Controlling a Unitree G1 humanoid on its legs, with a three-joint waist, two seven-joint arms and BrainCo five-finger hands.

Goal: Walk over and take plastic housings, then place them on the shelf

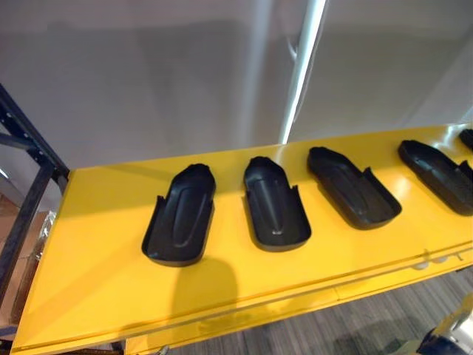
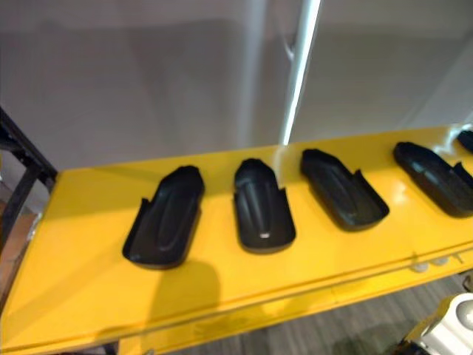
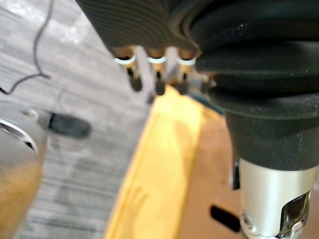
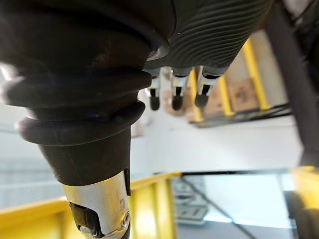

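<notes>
Several black plastic housings lie in a row, hollow side up, on a yellow shelf (image 1: 96, 259). From the left they are one housing (image 1: 179, 217), a second (image 1: 275, 205), a third (image 1: 353, 187) and a fourth (image 1: 437, 174), with another cut off at the right edge (image 1: 467, 137). My left hand (image 3: 158, 82) hangs low beside a yellow edge (image 3: 159, 164) over the floor, fingers relaxed and holding nothing. My right hand (image 4: 175, 94) also hangs with relaxed, empty fingers, and yellow rack beams (image 4: 149, 204) show past it.
A dark metal rack upright (image 1: 29, 185) stands at the shelf's left end. Behind the shelf is a grey wall with a white post (image 1: 299, 74). Grey striped floor (image 1: 355, 325) shows below the shelf's front edge. Brown boxes (image 1: 33, 251) sit low at the left.
</notes>
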